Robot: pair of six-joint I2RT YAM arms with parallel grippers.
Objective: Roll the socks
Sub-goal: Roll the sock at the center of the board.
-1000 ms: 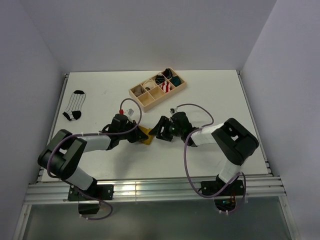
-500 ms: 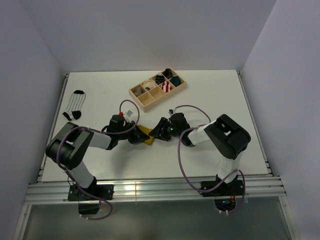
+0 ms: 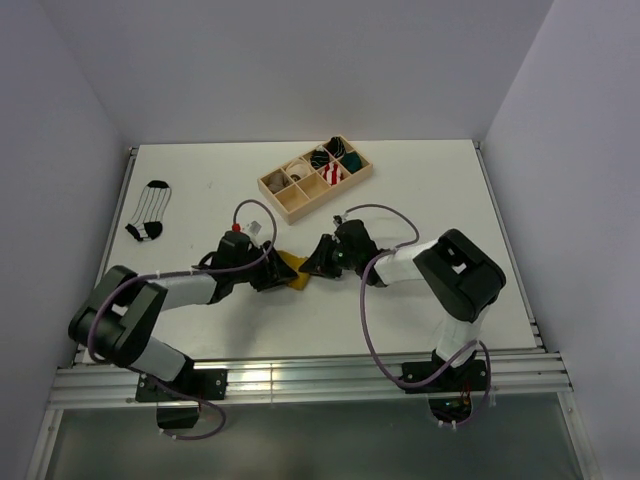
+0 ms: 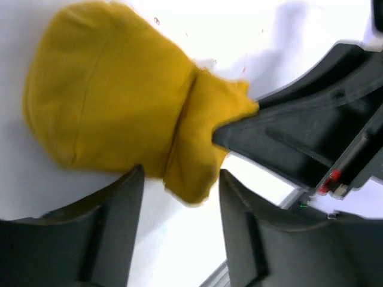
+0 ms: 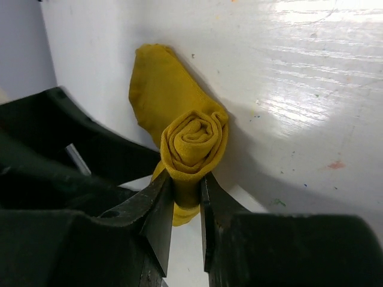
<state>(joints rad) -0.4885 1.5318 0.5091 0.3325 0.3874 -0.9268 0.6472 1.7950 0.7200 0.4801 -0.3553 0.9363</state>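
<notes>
Pinching the coiled end of the soft mustard-yellow knit sock (image 5: 190,140) between the narrowed fingers of the black right gripper (image 5: 187,182), at the middle of the white table (image 3: 420,200), likely to stop the spiral springing loose. Standing the black left gripper (image 4: 179,176) with jaws parted and holding nothing, astride the sock's coiled end, seemingly leaving the hold to the other arm. Leaving the white, black-striped sock (image 3: 150,212) lying flat and unrolled, well apart at the far left, as number 2.
</notes>
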